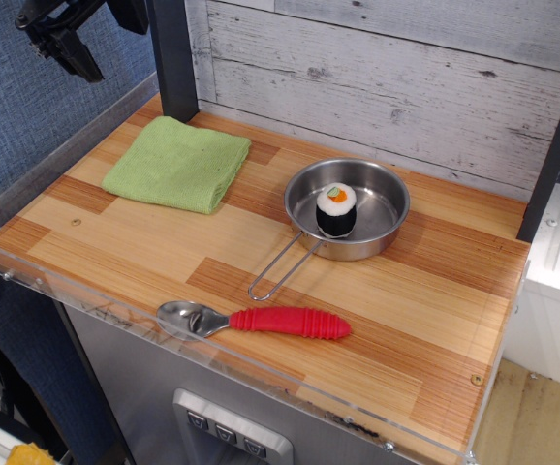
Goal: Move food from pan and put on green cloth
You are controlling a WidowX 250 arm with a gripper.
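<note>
The fingers (pixel 67 48) hang high in the top left corner, dark against the blue wall, well clear of the table and holding nothing; they stand wide apart, with a clear gap between the tips. Down on the table (pixel 115 252), the food (pixel 336 209) sits upright inside the pan (pixel 382 208), a black roll with a white top and an orange-and-green centre, standing a little left of the pan's middle. The pan is shiny steel and rests flat on the wood right of centre, its thin wire-loop handle (pixel 282 268) pointing toward the front left. Well apart from it, to the left and a touch further back, lies the green cloth (pixel 178 163), folded square and flat, nothing on it. Near the front edge, just past the end of the handle loop but not touching it, a metal spoon (pixel 256 321) lies on its side, bowl to the left, red ribbed grip to the right. Behind everything runs a whitewashed plank wall (pixel 387 77), with a dark upright post (pixel 171 58) standing just behind the cloth.
</note>
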